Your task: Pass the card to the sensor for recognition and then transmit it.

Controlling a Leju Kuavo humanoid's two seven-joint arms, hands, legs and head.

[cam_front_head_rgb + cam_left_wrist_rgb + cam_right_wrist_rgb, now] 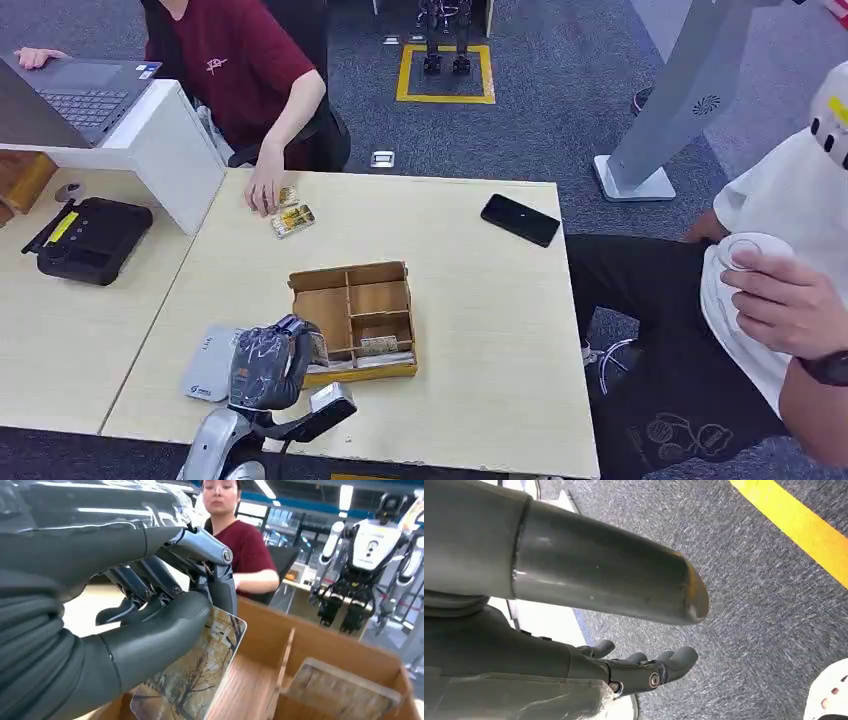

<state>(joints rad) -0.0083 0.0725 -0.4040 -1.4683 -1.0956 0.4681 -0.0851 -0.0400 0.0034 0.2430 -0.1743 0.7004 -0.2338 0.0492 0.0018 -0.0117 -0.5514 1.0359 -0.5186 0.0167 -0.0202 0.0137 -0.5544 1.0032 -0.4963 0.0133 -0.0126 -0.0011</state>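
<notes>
The left hand (pixel 150 610) is pinching a card (pixel 192 680) over the wooden box (pixel 352 318), the right hand (pixel 644 667) is hanging open, so the pickup seems underway, and next the card needs carrying to the grey sensor (pixel 208 362) beside the box.

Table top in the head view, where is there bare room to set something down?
Bare wood lies between the wooden box and the black phone, and along the right edge. It is crowded where the left hand holds the card, beside the grey sensor pad.
</notes>
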